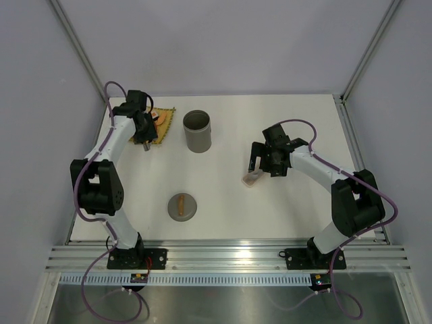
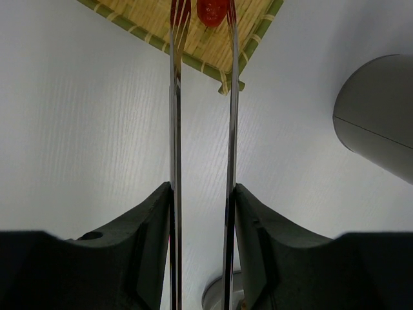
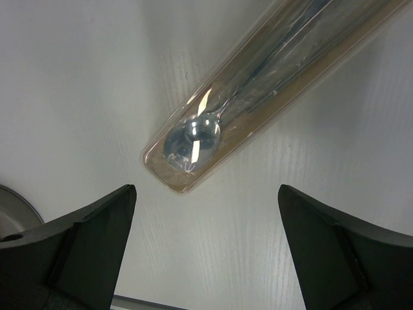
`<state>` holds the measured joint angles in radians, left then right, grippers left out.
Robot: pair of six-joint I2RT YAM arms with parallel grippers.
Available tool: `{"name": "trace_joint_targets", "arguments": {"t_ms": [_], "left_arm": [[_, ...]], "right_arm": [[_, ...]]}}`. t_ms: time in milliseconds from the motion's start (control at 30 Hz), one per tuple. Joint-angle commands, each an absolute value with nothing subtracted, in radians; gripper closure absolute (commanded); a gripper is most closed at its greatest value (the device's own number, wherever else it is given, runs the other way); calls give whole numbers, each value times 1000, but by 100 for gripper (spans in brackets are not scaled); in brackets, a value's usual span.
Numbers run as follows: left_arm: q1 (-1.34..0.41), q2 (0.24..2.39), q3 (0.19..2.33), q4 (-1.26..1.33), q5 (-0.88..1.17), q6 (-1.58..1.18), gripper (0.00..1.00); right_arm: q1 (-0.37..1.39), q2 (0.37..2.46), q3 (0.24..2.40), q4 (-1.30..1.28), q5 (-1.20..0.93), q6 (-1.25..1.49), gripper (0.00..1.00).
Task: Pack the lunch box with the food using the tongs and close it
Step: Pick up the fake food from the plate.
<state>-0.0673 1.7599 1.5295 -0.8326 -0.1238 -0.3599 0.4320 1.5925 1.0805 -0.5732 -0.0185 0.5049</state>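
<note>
My left gripper (image 2: pixel 202 187) is shut on the silver tongs (image 2: pixel 175 129), one slim arm pressed against each finger. The tong tips reach over the yellow woven mat (image 2: pixel 200 45), and a small red piece of food (image 2: pixel 211 10) sits between them at the frame's top edge. Whether the tips pinch it I cannot tell. In the top view, orange food (image 1: pixel 162 118) lies on the mat beside the left gripper (image 1: pixel 142 125). To the right of the mat the grey lunch box (image 1: pixel 197 130) stands upright and open. My right gripper (image 3: pixel 206 194) is open above the cutlery case.
A pale oblong cutlery case (image 3: pixel 258 90) with a spoon inside lies below the right gripper's fingers. The round grey lid with a brown handle (image 1: pixel 182 206) lies on the table in front of the lunch box. The lunch box wall (image 2: pixel 377 123) is right of the tongs.
</note>
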Motion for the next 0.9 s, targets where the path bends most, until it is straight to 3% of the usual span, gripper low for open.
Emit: {"name": "trace_joint_targets", "arguments": {"t_ms": [0, 867], "left_arm": [[-71, 1778, 1562, -773, -137, -370, 56], [-72, 1931, 1663, -781, -133, -362, 55]], "right_arm": [[436, 1555, 1094, -577, -11, 492, 1], [437, 1566, 1095, -581, -17, 502, 1]]}}
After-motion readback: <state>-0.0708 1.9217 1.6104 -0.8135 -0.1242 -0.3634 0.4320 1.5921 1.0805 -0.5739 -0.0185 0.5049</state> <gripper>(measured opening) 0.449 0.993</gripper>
